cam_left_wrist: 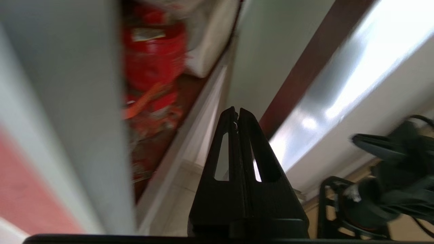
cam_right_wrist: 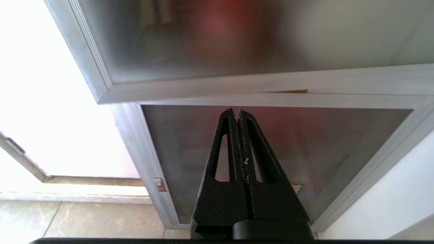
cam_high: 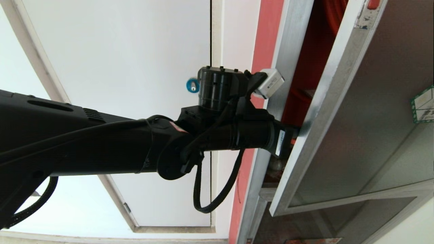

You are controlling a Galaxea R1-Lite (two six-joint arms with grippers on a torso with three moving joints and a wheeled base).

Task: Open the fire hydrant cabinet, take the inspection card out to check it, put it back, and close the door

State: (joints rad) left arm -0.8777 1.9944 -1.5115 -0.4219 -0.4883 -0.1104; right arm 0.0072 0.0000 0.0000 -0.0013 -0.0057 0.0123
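The left gripper has its two black fingers pressed flat together with nothing between them, and its tip is tucked into the gap between the cabinet's frame and the swung-out door. From where the head camera looks, the tip itself is lost behind the door's silver edge; only the thick black left arm shows, reaching across from the left with a looping cable under it and a small white camera box on its wrist. The left wrist view fills in what is hidden there: past the closed fingertips runs the open slot, with the door's bright metal frame on one side and the grey post of the fire hydrant cabinet on the other, and deeper in, blurred, the red fittings and a white hose roll on the red-lined inside. The inspection card I cannot pick out in any view.

The right gripper is likewise pinched shut and empty. It hangs low and apart from the work, in front of the shorter dark glass panel below the door, with pale floor tiles beneath; the head view does not show it.

Farther back, left of the cabinet, stands a plain white panel with a small blue round lock, and a green-edged sticker sits on the door's glass at the right
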